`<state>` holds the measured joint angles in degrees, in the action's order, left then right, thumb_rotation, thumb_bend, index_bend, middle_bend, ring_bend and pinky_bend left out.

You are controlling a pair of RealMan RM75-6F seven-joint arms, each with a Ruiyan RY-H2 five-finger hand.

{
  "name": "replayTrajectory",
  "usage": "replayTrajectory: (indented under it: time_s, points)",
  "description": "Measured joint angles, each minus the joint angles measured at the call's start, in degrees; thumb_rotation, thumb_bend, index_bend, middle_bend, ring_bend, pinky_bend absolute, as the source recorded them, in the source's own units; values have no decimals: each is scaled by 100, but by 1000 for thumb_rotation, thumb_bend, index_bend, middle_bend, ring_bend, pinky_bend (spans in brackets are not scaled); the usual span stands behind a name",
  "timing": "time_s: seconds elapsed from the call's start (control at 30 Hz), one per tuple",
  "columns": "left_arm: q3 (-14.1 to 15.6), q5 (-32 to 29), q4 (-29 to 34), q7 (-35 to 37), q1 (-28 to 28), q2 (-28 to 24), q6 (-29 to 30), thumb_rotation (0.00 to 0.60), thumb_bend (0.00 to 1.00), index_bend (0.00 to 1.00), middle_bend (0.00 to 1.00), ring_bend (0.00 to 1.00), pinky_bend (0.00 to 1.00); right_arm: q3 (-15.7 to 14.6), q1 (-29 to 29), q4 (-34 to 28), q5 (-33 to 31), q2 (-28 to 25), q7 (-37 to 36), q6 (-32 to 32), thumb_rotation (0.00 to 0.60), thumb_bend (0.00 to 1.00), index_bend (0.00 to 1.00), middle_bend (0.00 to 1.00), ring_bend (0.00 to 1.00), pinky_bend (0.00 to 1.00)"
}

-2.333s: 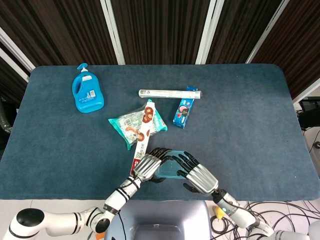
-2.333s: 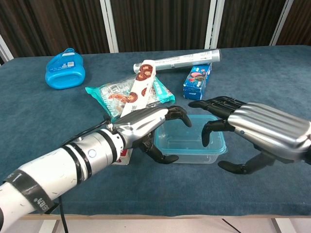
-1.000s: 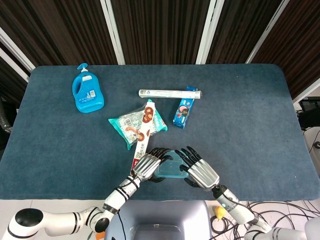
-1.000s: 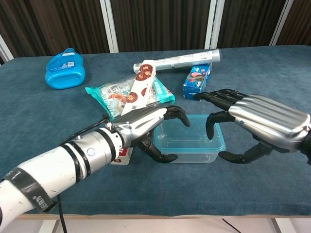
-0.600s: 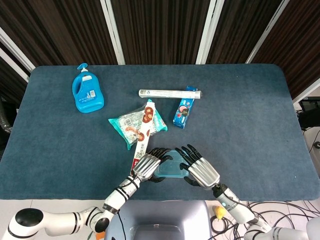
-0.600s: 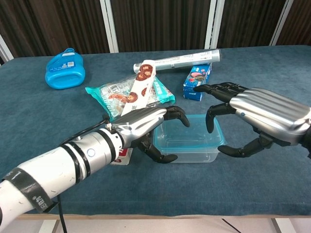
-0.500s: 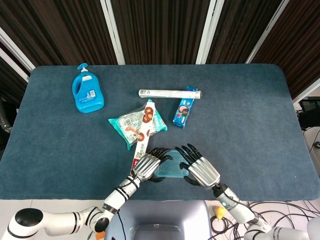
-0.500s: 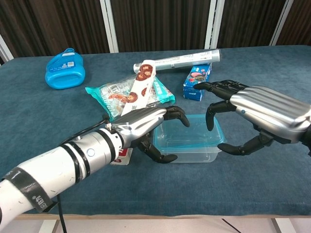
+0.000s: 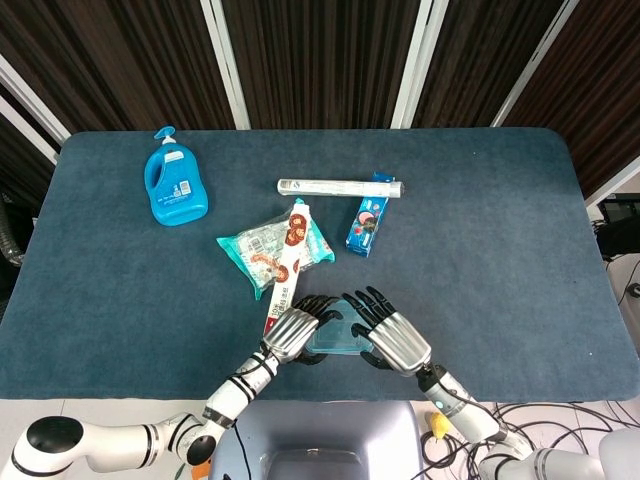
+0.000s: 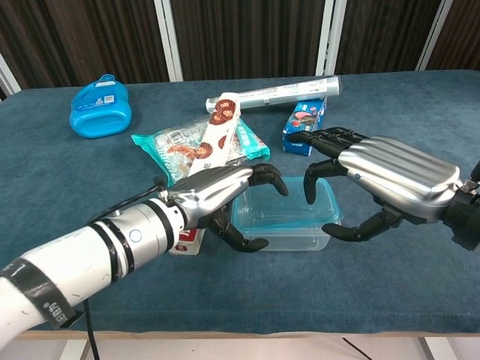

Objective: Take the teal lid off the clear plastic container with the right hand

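Fingers of the right hand (image 10: 375,184) are spread and curved over the right end of the clear plastic container (image 10: 279,225), thumb low beside its side wall; contact cannot be confirmed. The left hand (image 10: 225,196) cups the container's left end, fingers curled over the rim. The container sits at the near table edge, its teal lid (image 10: 289,201) on top. Judged step: positioning to grasp the lid. The next move calls for closing the right hand's fingers on the lid's edge and lifting while the left hand steadies the base.
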<state>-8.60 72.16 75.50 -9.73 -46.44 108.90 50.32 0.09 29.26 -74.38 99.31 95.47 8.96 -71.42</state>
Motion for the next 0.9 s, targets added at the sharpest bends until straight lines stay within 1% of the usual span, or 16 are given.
replayTrajectory:
  time_s: [0.17,0.33,0.4,0.5,0.57,0.63,0.67,0.73,0.8,0.9]
  points:
    - [-13,-3,16,18,3,-36,-1,600,279,369,255,142,217,42,20,51,7,22,-58,-105,600,253,487,24,0,0]
    - [-5,5,19,20,0,-39,-6,600,279,370,255,142,217,78,69,116,-65,85,-86,-34,600,252,519,38,0,0]
    - [-14,9,27,29,0,-40,3,600,279,370,256,142,217,89,103,153,-101,140,-89,39,600,269,526,44,0,0]
    - [-30,14,47,61,2,-50,15,600,279,360,255,142,216,92,145,225,-114,256,-69,80,600,324,556,62,0,0]
    - [-41,31,53,97,6,-54,39,600,279,344,249,137,208,79,157,265,-99,322,-72,71,600,332,586,82,1,0]
    - [-47,62,52,151,13,-53,67,600,281,310,226,122,190,54,159,309,-47,370,-97,4,600,345,624,111,13,0]
    - [-53,90,50,221,22,-48,94,600,283,269,201,105,178,40,157,338,-16,391,-108,-38,600,356,635,121,21,0]
    - [-58,123,49,315,32,-43,120,600,287,136,106,42,152,8,152,410,61,440,-154,-148,600,393,669,150,47,0]
    - [-63,187,47,480,46,-38,154,600,288,23,16,1,121,-16,148,508,124,489,-212,-252,600,414,691,165,61,0]
    - [-65,343,34,758,66,-29,245,600,288,0,0,0,86,-32,149,607,145,539,-281,-296,600,430,710,169,65,0]
